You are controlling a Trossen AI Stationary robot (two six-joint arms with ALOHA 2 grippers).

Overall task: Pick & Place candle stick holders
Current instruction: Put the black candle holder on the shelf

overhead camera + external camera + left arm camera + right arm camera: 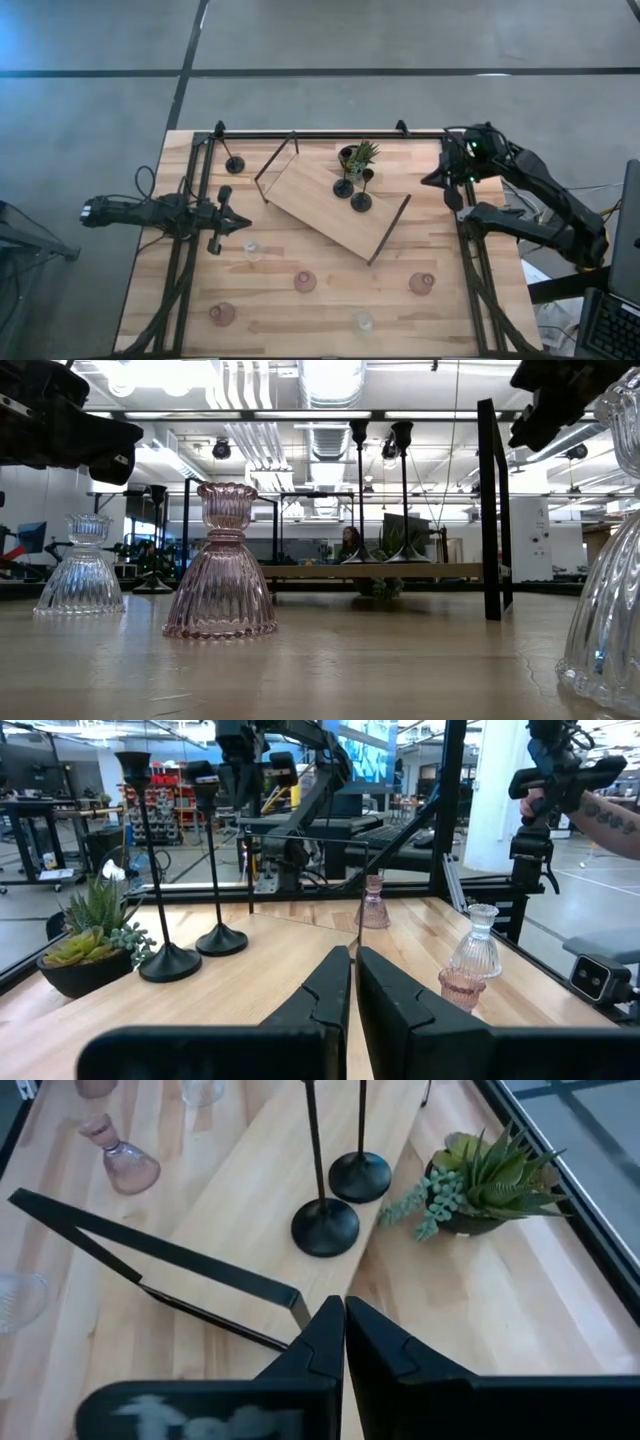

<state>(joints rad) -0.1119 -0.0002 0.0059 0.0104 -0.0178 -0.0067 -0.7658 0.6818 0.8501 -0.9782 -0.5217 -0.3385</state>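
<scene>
Two slim black candle stick holders [343, 187] [361, 202] stand upright on their round bases on the wooden board [320, 205]; a third [235, 165] stands on the table at the far left. Pink glass cups [305, 281] [222, 314] [422, 283] and clear ones [251, 249] [363, 321] stand on the near half of the table. My left gripper [240, 222] is shut and empty, left of the board; the left wrist view shows it [353, 990]. My right gripper [438, 180] is shut and empty, right of the board; the right wrist view shows it [343, 1335].
A small green potted plant [357, 155] stands at the board's far edge beside the two holders. The board lies slantwise, with dark metal handles [170, 1265] at its ends. Black frame rails [190, 250] run along the table's sides. A person's arm [600, 815] shows beyond the table.
</scene>
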